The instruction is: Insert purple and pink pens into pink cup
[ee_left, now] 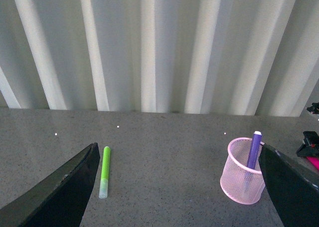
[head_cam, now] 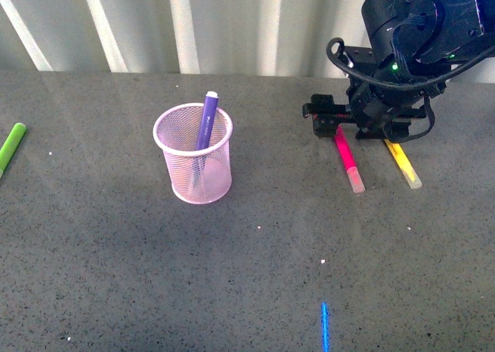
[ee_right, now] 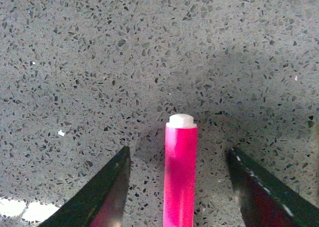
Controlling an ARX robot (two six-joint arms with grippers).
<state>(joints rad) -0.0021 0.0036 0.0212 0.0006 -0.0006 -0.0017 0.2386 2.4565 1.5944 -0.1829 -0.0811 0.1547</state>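
— Where is your front camera sitting?
— It is sitting on my body, looking forward and down over the table (head_cam: 116, 275) from afar.
— And the wrists?
— The left one is looking low across toward the wall (ee_left: 159, 47), sharing the pink cup (ee_left: 244, 187) with the front. The right one is staring down, very near the pink pen (ee_right: 180, 177).
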